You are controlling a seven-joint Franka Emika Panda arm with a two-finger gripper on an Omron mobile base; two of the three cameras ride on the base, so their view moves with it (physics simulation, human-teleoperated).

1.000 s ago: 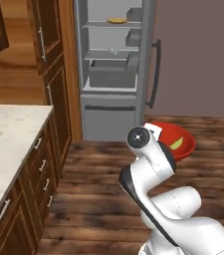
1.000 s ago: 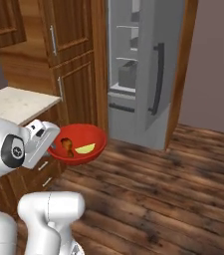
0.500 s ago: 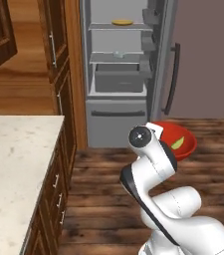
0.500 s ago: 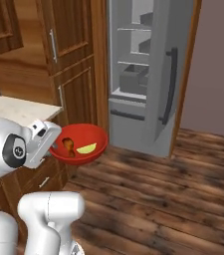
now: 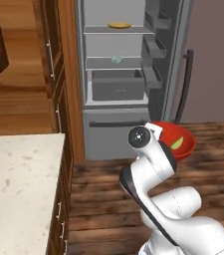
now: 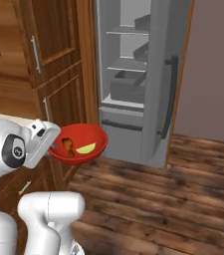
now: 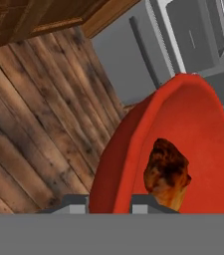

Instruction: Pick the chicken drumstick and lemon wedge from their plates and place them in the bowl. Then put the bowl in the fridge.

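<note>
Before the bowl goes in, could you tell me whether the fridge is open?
Open: the fridge shows shelves and a drawer, its door swung aside.

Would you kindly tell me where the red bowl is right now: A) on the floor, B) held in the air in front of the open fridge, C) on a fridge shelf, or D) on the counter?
B: the bowl hangs above the wooden floor, its rim pinched between the fingers, before the open fridge.

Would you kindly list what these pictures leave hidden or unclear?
- Left base view: the arm covers the near side of the bowl; the chicken drumstick is behind it.
- Hand view: the lemon wedge is out of view.
- Right base view: the open door hides part of the fridge interior.
- Small pale object on the middle shelf: too small to identify.
</note>
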